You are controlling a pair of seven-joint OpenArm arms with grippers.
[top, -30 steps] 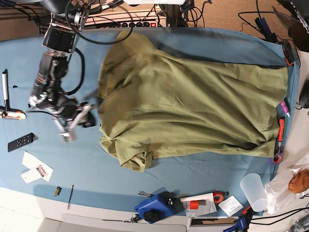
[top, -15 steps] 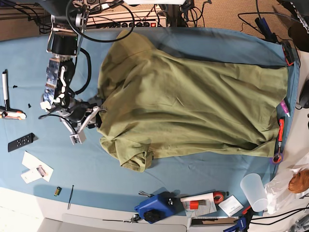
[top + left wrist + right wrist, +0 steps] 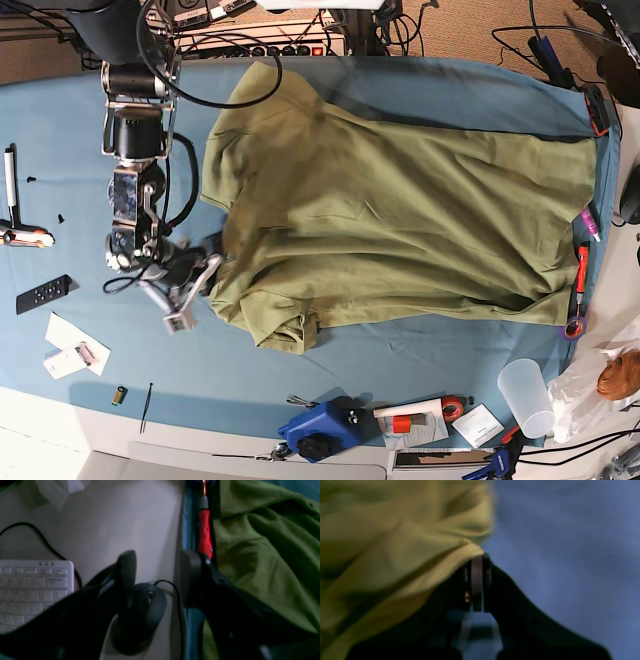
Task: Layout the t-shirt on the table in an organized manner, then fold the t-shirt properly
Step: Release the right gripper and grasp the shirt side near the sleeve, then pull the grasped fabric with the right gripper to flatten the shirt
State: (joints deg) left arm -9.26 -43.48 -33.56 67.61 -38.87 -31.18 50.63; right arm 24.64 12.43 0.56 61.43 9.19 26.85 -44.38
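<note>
Right now the right claw (image 3: 477, 562) is pressing its jaws together on a thin fold at the edge of the t-shirt (image 3: 400, 220), on the side where the collar and sleeves are bunching, while the shirt itself is lying spread across the middle of the tabletop (image 3: 60, 120) with its hem end reaching the far edge beside the red screwdriver (image 3: 205, 533). The pinch is looking shallow, only a lip of cloth sitting at the claw tips, so a pull is risking the fabric slipping free; a hard tug could equally be dragging the whole shirt toward the claw and bunching it rather than flattening it. The crumpled sleeve (image 3: 285, 330) nearest the claw is lying folded under itself and may be staying tucked if only one edge is drawn out. The left claw (image 3: 157, 580) is hanging spread and empty past the hem end of the shirt, over a black mouse (image 3: 140, 620) and beside a white keyboard (image 3: 35, 590), holding nothing. Counting: one t-shirt, two claws, one screwdriver, one mouse, one keyboard, one clear plastic cup (image 3: 527, 395).
</note>
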